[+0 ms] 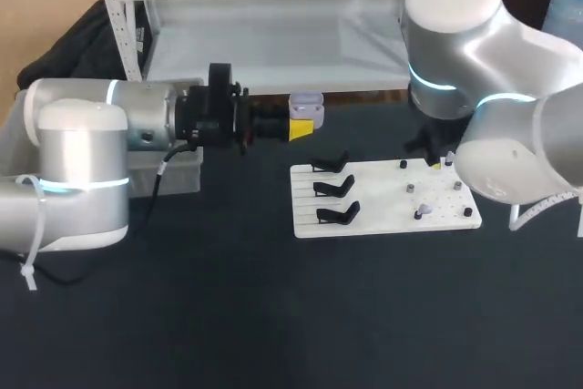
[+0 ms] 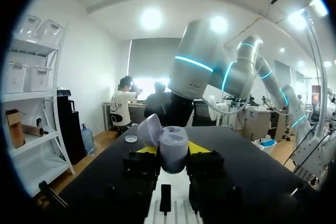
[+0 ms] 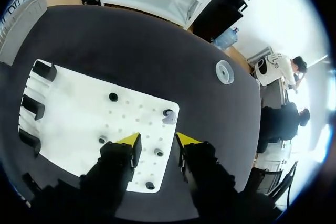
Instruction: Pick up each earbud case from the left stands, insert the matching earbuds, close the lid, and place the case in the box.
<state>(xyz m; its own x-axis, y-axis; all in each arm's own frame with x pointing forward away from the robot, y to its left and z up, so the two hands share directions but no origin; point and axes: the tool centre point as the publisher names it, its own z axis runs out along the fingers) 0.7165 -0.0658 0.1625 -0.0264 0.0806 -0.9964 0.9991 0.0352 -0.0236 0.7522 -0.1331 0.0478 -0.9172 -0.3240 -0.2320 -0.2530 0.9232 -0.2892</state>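
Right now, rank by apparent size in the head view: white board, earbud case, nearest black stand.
Largest: white board.
Then earbud case and nearest black stand: alike, unranked, since the case is raised in the left fingers.

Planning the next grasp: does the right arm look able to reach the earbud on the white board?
Probably yes: the right gripper hovers over the white board, jaws open, and nothing stands between it and the earbud just ahead.

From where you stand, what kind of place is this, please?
Probably a robot test bench in a lab. A white board on the dark table carries three black stands and small pegs; the left gripper holds an open earbud case, and the right gripper hangs open over the board.
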